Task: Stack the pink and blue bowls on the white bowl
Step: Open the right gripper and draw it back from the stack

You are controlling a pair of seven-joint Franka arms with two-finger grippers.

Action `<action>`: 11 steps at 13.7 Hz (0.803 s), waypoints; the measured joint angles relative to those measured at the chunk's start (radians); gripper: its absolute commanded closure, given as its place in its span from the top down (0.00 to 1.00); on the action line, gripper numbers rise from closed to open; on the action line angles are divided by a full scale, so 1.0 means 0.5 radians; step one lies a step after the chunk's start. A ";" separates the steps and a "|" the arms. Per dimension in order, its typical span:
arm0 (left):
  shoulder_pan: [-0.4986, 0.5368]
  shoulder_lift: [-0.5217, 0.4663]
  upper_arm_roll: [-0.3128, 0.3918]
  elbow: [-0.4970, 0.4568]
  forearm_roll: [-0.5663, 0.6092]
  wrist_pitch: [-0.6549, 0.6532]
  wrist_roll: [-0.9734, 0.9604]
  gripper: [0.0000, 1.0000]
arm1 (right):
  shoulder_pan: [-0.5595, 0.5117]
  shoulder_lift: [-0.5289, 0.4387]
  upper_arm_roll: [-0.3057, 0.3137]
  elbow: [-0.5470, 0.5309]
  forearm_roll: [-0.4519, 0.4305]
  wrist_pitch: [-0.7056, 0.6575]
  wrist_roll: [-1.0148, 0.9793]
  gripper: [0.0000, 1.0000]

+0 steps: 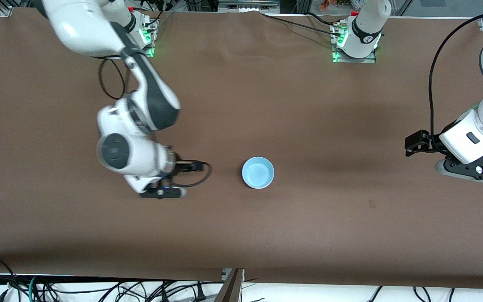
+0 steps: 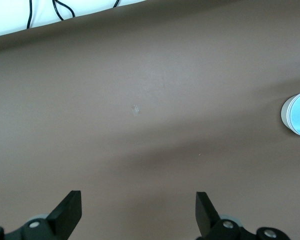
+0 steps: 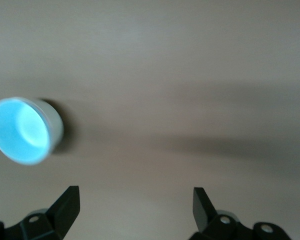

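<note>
Brown counter point(image 1: 308, 105) carries our blue bowl point(image 1: 258, 172), apparently topping the finished stack at mid-counter. Right gripper point(image 3: 135, 212) beside it and left gripper point(image 2: 138, 215), waiting at its end, show fingers wide, empty.

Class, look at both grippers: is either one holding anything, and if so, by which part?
Nothing is held. The left gripper and the right gripper are both open over bare table. The blue bowl sits untouched between them.

The bowl point(image 1: 258, 172) is light sky blue inside, paler on its outer wall. The desk point(image 1: 308, 230) is plain brown. The fingers point(image 2: 70, 212) are black.
</note>
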 measured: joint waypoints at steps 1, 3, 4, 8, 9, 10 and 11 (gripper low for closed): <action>0.000 0.000 0.000 -0.001 0.000 0.000 0.000 1.00 | -0.083 -0.077 -0.012 0.002 -0.022 -0.114 -0.174 1.00; 0.000 0.000 0.000 -0.002 0.000 0.000 0.000 1.00 | -0.204 -0.240 -0.038 -0.027 -0.117 -0.292 -0.380 1.00; 0.000 0.000 0.000 -0.003 0.000 0.000 0.000 1.00 | -0.238 -0.329 -0.044 -0.072 -0.157 -0.337 -0.418 1.00; 0.007 0.000 0.003 -0.006 0.000 0.000 0.000 1.00 | -0.356 -0.742 -0.115 -0.338 -0.240 -0.395 -0.430 1.00; 0.009 0.000 0.003 -0.006 0.000 0.000 0.000 1.00 | -0.383 -0.835 -0.150 -0.387 -0.241 -0.396 -0.434 1.00; 0.010 0.000 0.004 -0.007 0.000 0.000 0.000 1.00 | -0.400 -0.917 -0.183 -0.435 -0.251 -0.400 -0.438 1.00; 0.012 0.000 0.005 -0.007 0.000 0.000 0.000 1.00 | -0.407 -0.982 -0.207 -0.487 -0.273 -0.403 -0.442 1.00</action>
